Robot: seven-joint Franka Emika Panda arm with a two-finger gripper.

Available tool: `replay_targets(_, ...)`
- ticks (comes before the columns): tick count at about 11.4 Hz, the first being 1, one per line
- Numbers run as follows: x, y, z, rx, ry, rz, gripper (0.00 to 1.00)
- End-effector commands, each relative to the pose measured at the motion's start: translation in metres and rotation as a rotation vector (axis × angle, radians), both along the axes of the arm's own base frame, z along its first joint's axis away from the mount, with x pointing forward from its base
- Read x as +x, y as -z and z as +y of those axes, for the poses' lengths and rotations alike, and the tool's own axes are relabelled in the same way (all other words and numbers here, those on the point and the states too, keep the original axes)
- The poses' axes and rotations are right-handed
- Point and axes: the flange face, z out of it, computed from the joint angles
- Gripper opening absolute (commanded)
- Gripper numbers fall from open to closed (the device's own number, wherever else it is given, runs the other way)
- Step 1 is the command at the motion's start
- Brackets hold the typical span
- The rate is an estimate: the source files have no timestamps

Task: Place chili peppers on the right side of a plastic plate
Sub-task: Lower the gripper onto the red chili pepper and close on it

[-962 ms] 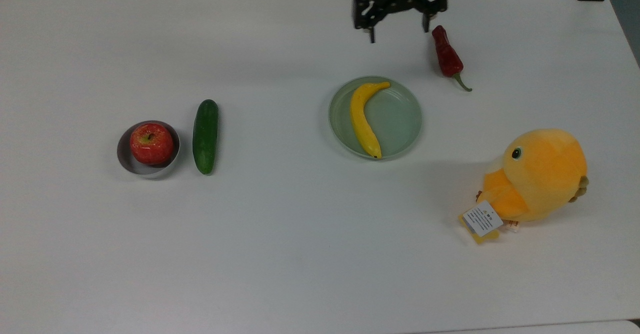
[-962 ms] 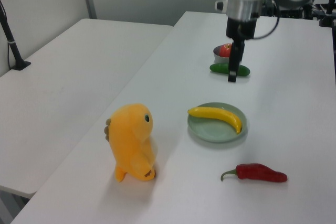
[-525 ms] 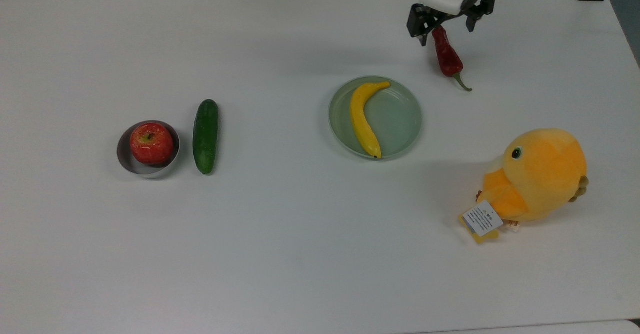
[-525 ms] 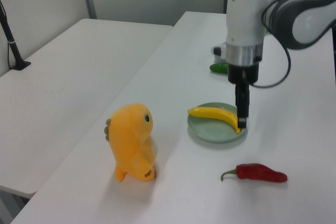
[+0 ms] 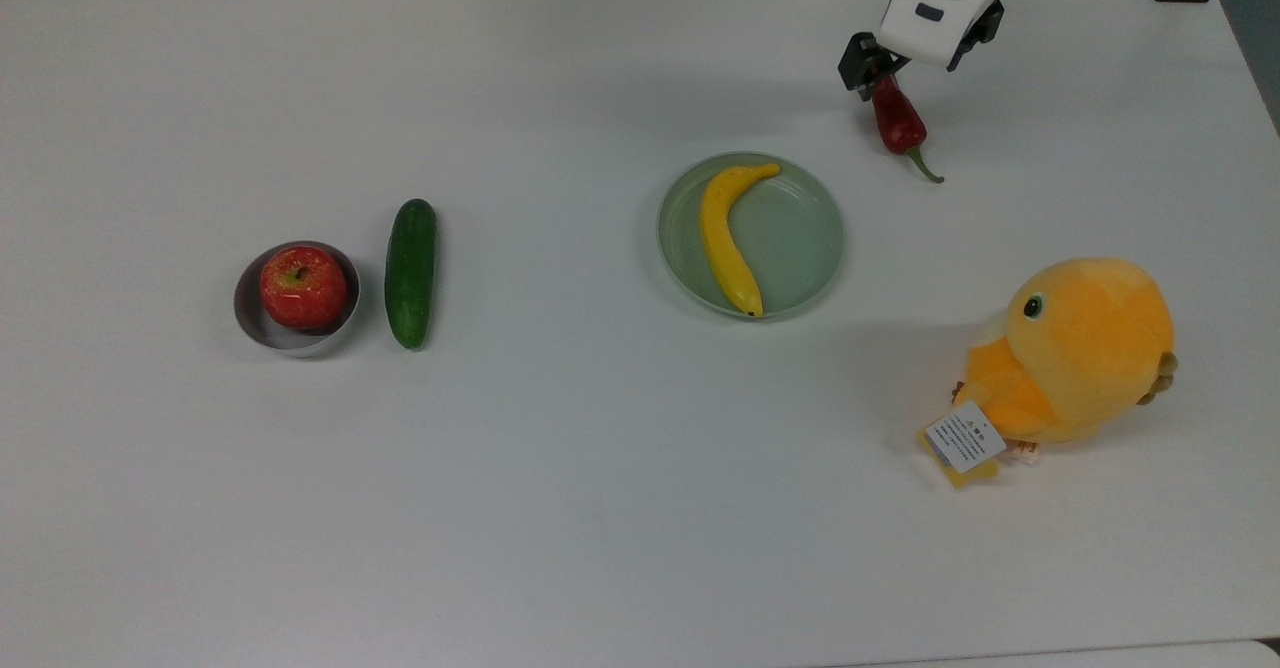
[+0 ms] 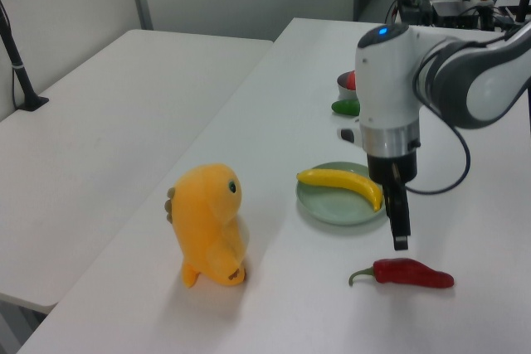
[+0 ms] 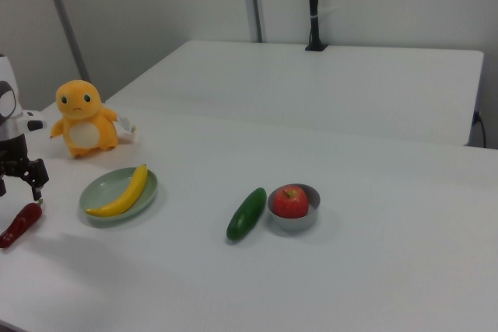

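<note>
White tabletop runs wide under me, with 1 chili (image 5: 897,123) lying bare near its far edge in the top view, just beyond the plate (image 5: 790,238) and to the top view's right of it, apart from the rim. A banana (image 5: 725,238) lies along the plate's left half in the top view, so the right half is free. Further off sit a cucumber (image 5: 411,272), an apple (image 5: 303,286) in a grey bowl (image 5: 250,323), and an orange plush toy (image 5: 1080,353).

My pincer (image 5: 880,68) hangs over the chili's blunt tip end, the end away from the stem; in the left view it (image 6: 401,234) stops short of the pod, above the table. Its 2 fingers stand spread, with nothing between them.

I judge the chili light and fairly stiff, but its glossy, wrinkled skin may slip and the tapered end could squirt out of a pinch. The stem (image 5: 925,168) looks too thin to hold. I would close across the thick middle of the body, square to its length.
</note>
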Motion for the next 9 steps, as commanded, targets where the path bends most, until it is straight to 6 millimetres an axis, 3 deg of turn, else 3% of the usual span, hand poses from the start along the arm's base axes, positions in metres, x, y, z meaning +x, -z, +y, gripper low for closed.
replay_targets(1, -0.008, 0.019, 0.006, -0.029, -0.020, -0.002, 1.00)
replay_targets(3, -0.009, 0.042, 0.010, -0.046, -0.034, 0.012, 1.00)
replay_targets(7, -0.014, 0.058, 0.017, -0.047, -0.049, 0.014, 1.00)
replay_targets(8, -0.016, 0.060, 0.019, -0.045, -0.055, 0.009, 0.94)
replay_targets(9, -0.018, 0.063, 0.019, -0.060, -0.067, 0.001, 0.61)
